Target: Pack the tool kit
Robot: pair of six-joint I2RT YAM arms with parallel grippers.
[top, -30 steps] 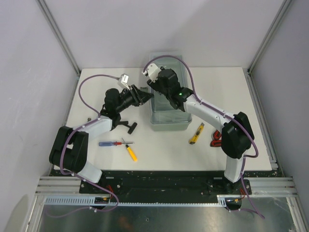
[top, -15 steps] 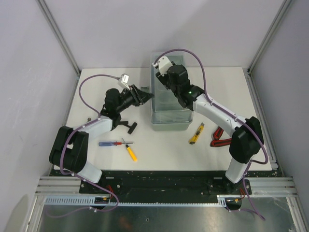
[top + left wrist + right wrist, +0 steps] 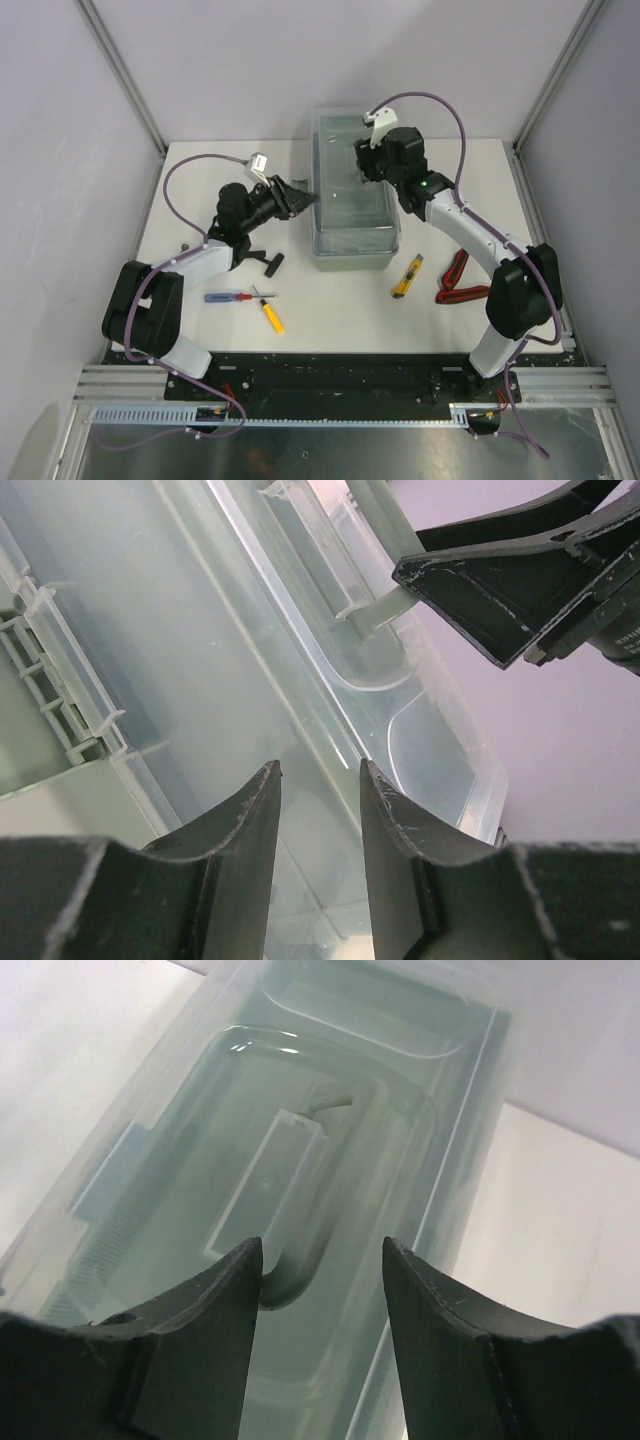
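Note:
The tool kit [image 3: 352,240] is a sage-green box under a clear lid [image 3: 300,1070], standing mid-table. My left gripper [image 3: 312,198] is at the box's left edge, open. In the left wrist view its fingertips [image 3: 320,768] point at the lid's rim [image 3: 250,630], with nothing clamped between them. My right gripper [image 3: 364,166] hangs open over the back of the lid, and its fingertips [image 3: 322,1242] straddle the lid's moulded handle [image 3: 300,1260]. Loose on the table are a black hammer [image 3: 268,261], a blue screwdriver [image 3: 226,297], a yellow screwdriver [image 3: 271,316], a yellow knife [image 3: 406,277] and red pliers [image 3: 458,280].
Grey walls with metal posts close off the table at the left, back and right. The arm bases sit on a rail along the near edge [image 3: 330,372]. Purple cables [image 3: 190,165] loop above both arms. The right gripper's fingers [image 3: 500,580] show at the top right of the left wrist view.
The right arm has shifted a little to the right over the back of the box, and its elbow has moved right. The left arm has stayed at the box's left edge.

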